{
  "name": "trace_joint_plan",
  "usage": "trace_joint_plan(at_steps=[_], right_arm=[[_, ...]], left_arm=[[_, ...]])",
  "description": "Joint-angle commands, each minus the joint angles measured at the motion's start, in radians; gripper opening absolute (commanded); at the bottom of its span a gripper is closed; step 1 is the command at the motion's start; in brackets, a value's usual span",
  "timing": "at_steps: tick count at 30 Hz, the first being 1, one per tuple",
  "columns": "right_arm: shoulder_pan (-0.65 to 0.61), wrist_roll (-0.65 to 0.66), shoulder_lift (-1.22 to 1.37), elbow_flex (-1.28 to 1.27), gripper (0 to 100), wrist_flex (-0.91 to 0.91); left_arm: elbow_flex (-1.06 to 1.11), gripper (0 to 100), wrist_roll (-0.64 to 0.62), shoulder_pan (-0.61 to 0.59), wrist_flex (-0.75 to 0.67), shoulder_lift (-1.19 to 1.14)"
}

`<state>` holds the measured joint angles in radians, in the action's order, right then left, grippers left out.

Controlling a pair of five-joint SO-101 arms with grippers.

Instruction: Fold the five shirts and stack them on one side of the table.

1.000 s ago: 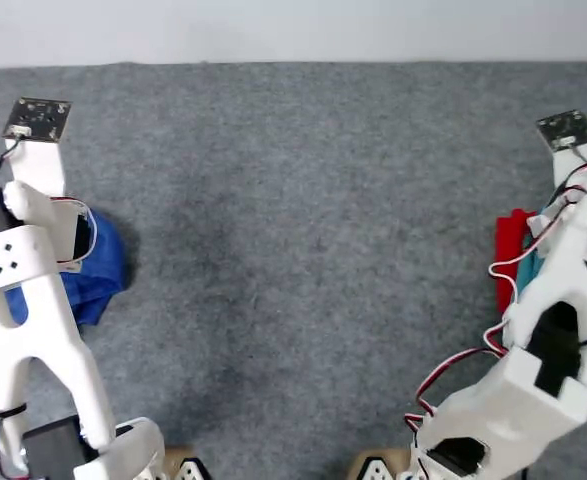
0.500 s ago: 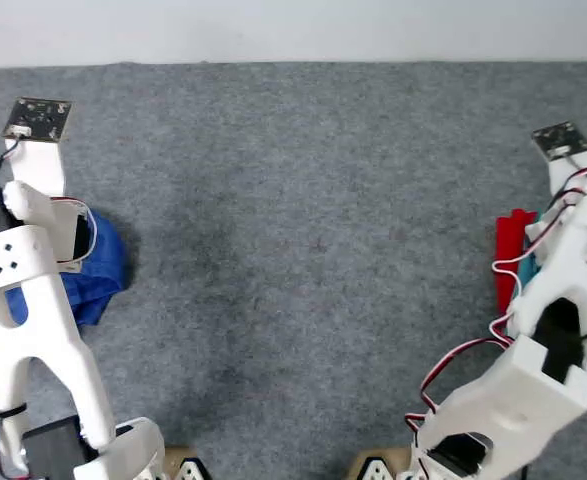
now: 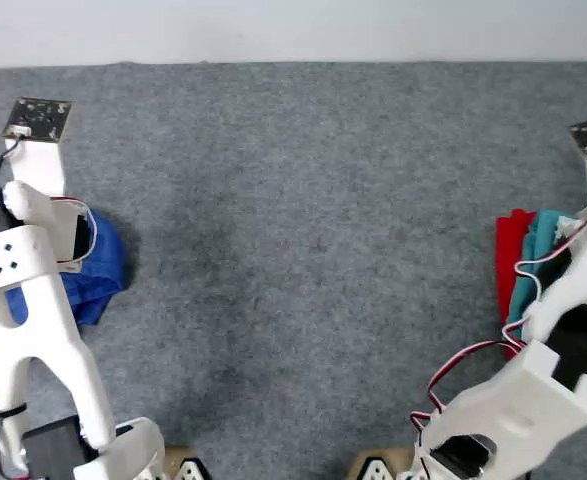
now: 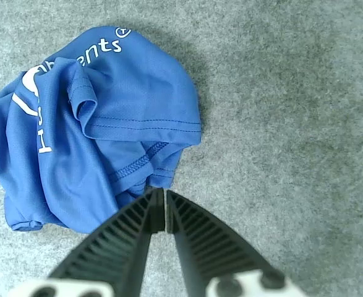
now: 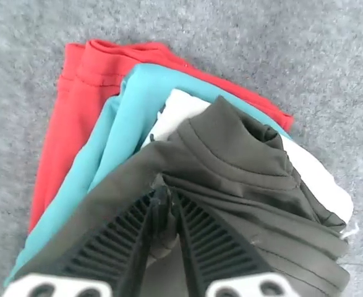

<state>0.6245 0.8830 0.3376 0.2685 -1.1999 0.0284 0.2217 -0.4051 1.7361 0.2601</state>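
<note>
left gripper [image 4: 161,207]: jaws squeezed together, tips right at hem of blue shirt [image 4: 88,124] | right gripper [image 5: 166,204]: pinching dark shirt [image 5: 243,179] (top one)

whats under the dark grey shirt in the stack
A white shirt, then a teal shirt, then a red shirt lowest. Only their edges show; the dark grey shirt covers the rest.

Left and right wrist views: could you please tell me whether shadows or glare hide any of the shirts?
Left wrist view: even light, no glare, a soft shadow beside the blue shirt. Right wrist view: faint shadows in folds of the dark grey shirt; nothing hidden.
</note>
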Motion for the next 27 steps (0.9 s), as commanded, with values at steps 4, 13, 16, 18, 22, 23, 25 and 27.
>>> trace_joint_plan(at_steps=[4, 13, 16, 18, 22, 23, 25, 27], right_arm=[[0.024, 0.005, -0.076, 0.072, 1.1, 0.094], [0.038, 0.005, -0.085, 0.072, 1.0, 0.257], [0.039, 0.005, -0.081, 0.072, 1.0, 0.326], [0.036, 0.003, -0.077, 0.071, 1.0, 0.366], [0.035, -0.055, -0.077, 0.069, 1.0, 0.437], [0.033, -0.058, -0.077, 0.069, 1.0, 0.449], [0.019, -0.057, -0.076, 0.068, 1.0, 0.458], [0.001, -0.057, -0.068, 0.064, 1.0, 0.453]], left_arm=[[-0.007, 2, 0.008, 0.003, -0.014, 0.029], [-0.007, 2, 0.008, 0.003, -0.014, 0.029], [-0.007, 2, 0.008, 0.003, -0.012, 0.029], [-0.007, 2, 0.006, 0.003, -0.012, 0.029], [-0.007, 2, 0.006, 0.003, -0.012, 0.029], [-0.007, 2, 0.006, 0.003, -0.012, 0.029], [-0.007, 2, 0.006, 0.003, -0.009, 0.029], [-0.007, 2, 0.006, 0.003, -0.008, 0.029]])
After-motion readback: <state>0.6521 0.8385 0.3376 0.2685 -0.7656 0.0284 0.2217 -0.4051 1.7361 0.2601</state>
